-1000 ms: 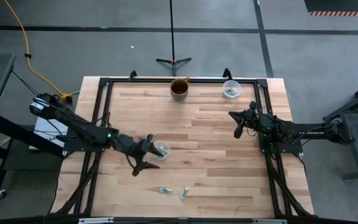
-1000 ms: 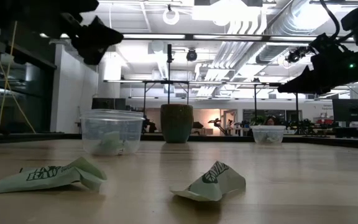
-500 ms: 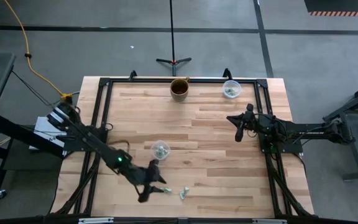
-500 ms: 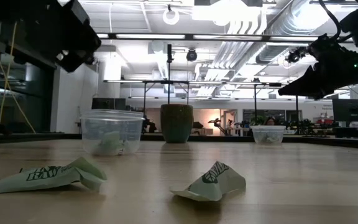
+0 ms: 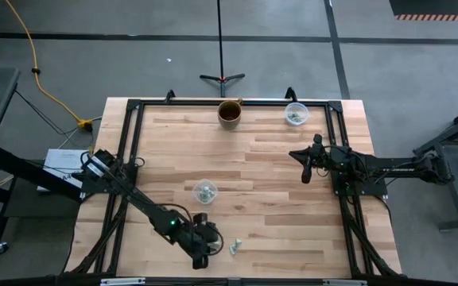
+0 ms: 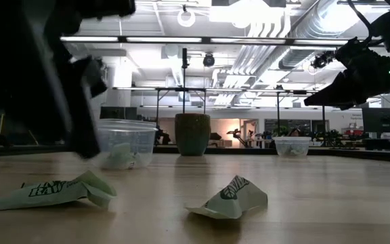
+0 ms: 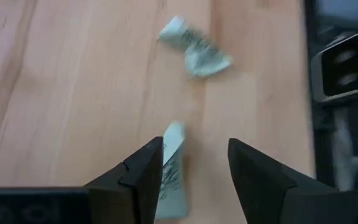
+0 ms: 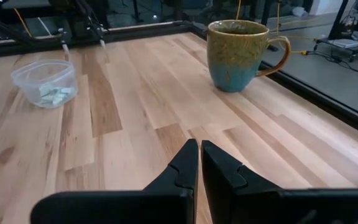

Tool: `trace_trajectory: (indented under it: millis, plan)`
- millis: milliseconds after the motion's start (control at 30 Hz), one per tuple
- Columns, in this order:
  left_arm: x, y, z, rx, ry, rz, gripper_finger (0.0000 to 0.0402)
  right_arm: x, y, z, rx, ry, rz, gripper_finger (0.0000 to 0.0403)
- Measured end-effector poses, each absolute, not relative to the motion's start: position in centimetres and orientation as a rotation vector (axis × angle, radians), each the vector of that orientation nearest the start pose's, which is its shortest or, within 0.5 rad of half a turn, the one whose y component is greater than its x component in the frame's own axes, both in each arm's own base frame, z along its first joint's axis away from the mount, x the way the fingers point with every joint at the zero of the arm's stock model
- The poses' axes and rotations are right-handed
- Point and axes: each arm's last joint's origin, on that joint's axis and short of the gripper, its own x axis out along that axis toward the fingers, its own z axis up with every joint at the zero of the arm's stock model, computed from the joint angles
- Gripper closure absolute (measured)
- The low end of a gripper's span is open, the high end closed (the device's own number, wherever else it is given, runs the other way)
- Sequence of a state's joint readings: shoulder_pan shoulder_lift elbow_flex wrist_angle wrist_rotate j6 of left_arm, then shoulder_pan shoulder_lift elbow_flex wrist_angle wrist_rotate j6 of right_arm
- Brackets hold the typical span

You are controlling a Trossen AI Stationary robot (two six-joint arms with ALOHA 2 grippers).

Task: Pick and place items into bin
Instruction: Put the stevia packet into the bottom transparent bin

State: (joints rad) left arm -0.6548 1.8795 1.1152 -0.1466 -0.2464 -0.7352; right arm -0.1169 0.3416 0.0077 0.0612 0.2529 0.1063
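1. We see the left gripper (image 7: 194, 163) partly open, holding nothing, low above 1 wrapper (image 7: 174, 169) lying beside its finger.
2. A 2nd wrapper (image 7: 194, 48) lies just beyond.
3. The right gripper (image 8: 199, 158) hovers closed, empty.

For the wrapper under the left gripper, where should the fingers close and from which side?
Judging by the left wrist view, the wrapper lies flat on the table, a narrow crumpled strip. Come from straight above with the open left gripper and pinch across its narrow width near mid-length, where the raised creases likely give purchase.
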Motion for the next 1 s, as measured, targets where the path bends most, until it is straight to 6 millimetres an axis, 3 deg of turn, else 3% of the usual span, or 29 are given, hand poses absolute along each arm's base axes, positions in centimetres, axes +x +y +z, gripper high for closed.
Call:
trace_trajectory:
  millis: [300, 633, 767, 1000]
  plan:
    - [30.2, -22.2, 14.4, -0.352, 0.955, 0.021, 0.0161, 11.3, -2.1, 14.2, 0.051, 0.266, -0.377, 0.0391]
    - [30.5, -22.5, 12.3, -0.325, 0.987, 0.038, 0.0182, 11.3, -2.1, 14.2, 0.05, 0.266, -0.376, 0.0391]
    - [30.4, -22.5, 12.1, -0.294, 0.991, 0.027, 0.0229, 11.3, -2.1, 14.2, 0.05, 0.266, -0.375, 0.0391]
    - [30.5, -22.5, 12.1, -0.25, 1.002, -0.02, 0.0378, 11.3, -2.1, 14.2, 0.05, 0.266, -0.375, 0.0391]
